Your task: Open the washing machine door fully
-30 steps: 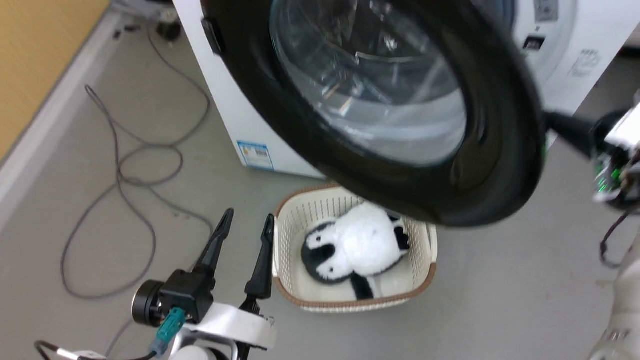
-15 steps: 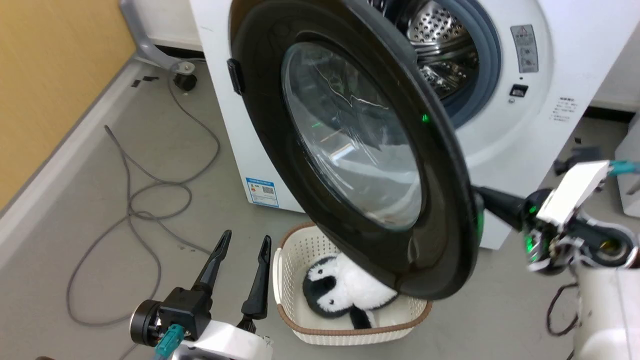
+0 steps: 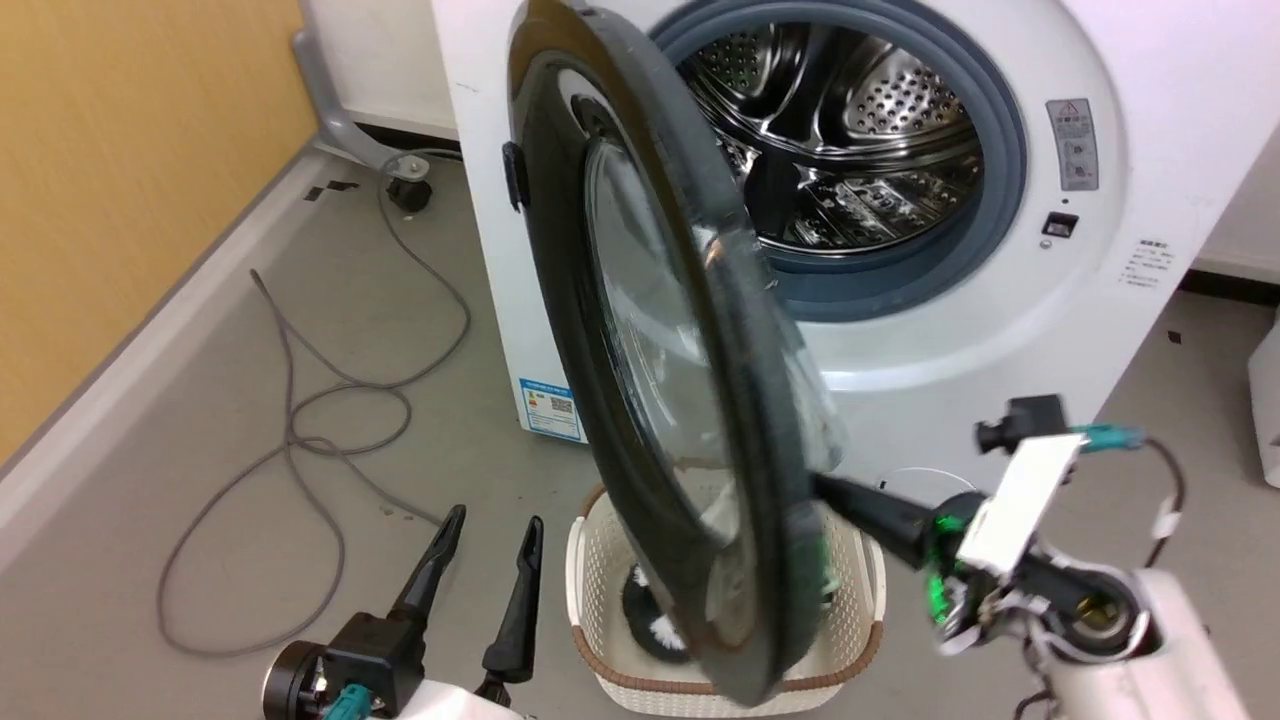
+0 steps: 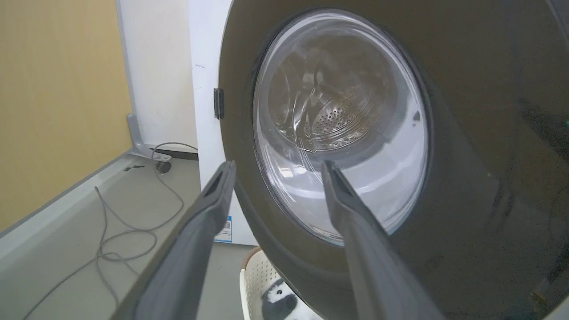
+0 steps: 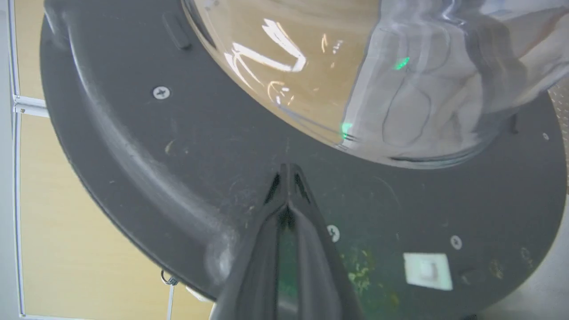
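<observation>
Right hand [image 5: 288, 172], closed, seemingly touches the washing machine door [image 5: 133, 151].

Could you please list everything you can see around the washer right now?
washing machine: one, white, straight ahead, steel drum exposed.
washing machine door: one, black rim with glass, open above the basket.
basket: one, cream with brown rim, below the door.
plush toy: one, black and white, in the basket.
cable: one, grey, looped on floor, left.
left gripper: one, dark fingers apart, lower left.
right gripper: one, dark fingers together, against the door's inner face.
</observation>
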Controlling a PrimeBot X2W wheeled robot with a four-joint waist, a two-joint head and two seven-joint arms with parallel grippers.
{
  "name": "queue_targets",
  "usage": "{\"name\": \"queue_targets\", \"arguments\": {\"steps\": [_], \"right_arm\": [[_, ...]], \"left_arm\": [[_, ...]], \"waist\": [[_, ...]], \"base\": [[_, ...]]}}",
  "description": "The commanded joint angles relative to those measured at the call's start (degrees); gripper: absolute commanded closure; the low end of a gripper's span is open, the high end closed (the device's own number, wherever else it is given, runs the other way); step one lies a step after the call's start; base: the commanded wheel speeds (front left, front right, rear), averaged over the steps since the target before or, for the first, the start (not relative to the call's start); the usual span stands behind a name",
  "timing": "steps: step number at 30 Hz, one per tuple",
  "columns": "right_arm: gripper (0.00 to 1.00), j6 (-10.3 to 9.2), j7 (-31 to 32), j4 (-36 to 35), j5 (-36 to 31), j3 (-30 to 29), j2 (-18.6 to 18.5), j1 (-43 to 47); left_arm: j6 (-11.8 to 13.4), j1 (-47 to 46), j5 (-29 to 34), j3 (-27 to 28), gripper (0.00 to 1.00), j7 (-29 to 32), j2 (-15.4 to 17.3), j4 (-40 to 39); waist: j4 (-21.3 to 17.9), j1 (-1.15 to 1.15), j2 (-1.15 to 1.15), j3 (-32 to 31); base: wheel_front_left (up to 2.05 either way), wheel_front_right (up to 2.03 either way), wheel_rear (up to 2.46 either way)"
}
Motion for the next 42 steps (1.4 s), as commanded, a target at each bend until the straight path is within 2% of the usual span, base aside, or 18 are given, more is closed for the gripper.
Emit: {"name": "queue_targets", "arguments": {"steps": [1,6,12,22,30,33,37,40,42], "right_arm": [[1.00,0.06,-0.61,-1.03,1.06,1.71,0.38,1.42],[1.00,0.06,-3.54,-3.56,3.63,8.02,0.38,3.48],[1.00,0.06,-6.73,-4.24,4.53,12.61,0.38,3.95],[1.00,0.06,-10.84,-5.12,2.45,12.00,-0.13,3.34],[1.00,0.06,-24.96,-13.75,-13.88,11.67,-7.92,3.67],[1.00,0.06,-32.66,-16.55,-23.74,13.29,-13.12,4.77],[1.00,0.06,-43.10,-17.38,-35.54,13.33,-18.06,7.59],[1.00,0.06,-50.09,-16.70,-43.73,10.62,-19.08,10.56],[1.00,0.06,-53.69,-16.45,-48.02,8.03,-18.06,13.00]], "left_arm": [[-0.28,0.61,0.58,-0.12,0.00,-0.32,0.08,0.12],[-0.47,1.03,0.65,-0.51,0.00,-0.32,0.08,0.26],[-0.56,1.29,0.57,-0.64,0.00,-0.32,0.08,0.30],[-0.33,1.48,0.54,0.05,0.00,-0.32,0.08,0.45],[0.20,1.11,-0.04,0.90,0.00,-0.32,0.08,0.50],[0.25,0.79,-0.17,1.75,0.00,-0.32,0.08,0.41],[0.29,0.83,-0.35,3.10,0.00,-0.32,0.08,0.02],[0.26,1.32,-0.28,3.85,0.00,-0.32,0.08,-0.47],[0.12,1.70,-0.22,4.28,0.00,-0.32,0.08,-0.61]], "waist": [[0.32,0.01,0.00,-0.13],[1.24,0.01,0.00,-0.39],[2.18,0.01,0.00,-0.36],[1.53,0.01,0.00,-0.89],[-1.90,0.01,0.00,-1.74],[-3.23,0.01,0.00,-1.81],[-4.70,0.01,0.00,-1.82],[-5.76,0.01,0.00,-1.80],[-6.32,0.01,0.00,-1.82]], "base": [[0.00,0.00,0.00],[0.00,0.00,0.00],[0.00,0.00,0.00],[0.00,0.00,0.00],[0.00,0.00,0.00],[0.00,0.00,0.00],[0.00,0.00,0.00],[0.00,0.00,0.00],[0.00,0.00,0.00]]}}
